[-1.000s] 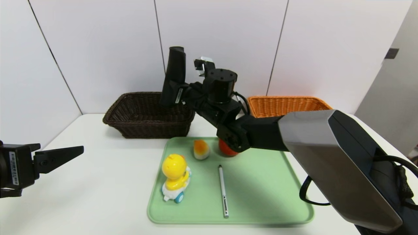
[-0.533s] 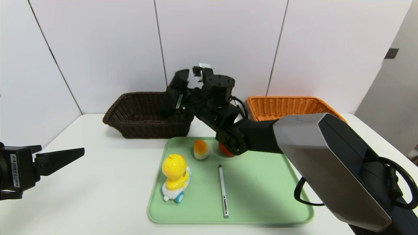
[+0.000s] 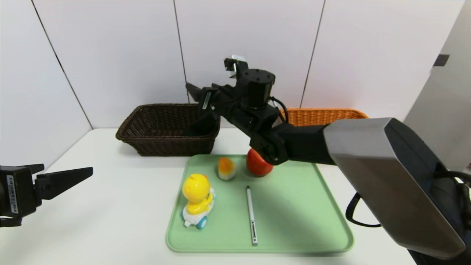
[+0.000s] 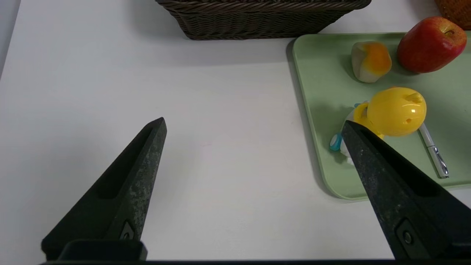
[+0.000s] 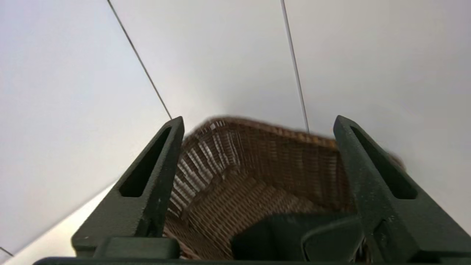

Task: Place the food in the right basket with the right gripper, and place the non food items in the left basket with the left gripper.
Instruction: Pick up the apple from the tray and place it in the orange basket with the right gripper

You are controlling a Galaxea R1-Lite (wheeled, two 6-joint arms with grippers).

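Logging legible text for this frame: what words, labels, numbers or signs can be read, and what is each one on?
No text here can be read.
White sticker with dark print on the left hand, near its wrist: too small to read.
White sticker on the right hand, by its fingers: too small to read.
Duck toy, pen, apple, green tray and both baskets: no visible lettering.

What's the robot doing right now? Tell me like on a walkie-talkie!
Right gripper above dark basket, jaws open, black pouch dropped in. Left gripper open, parked over table. Apple, duck, pen on tray. Nothing blocking.
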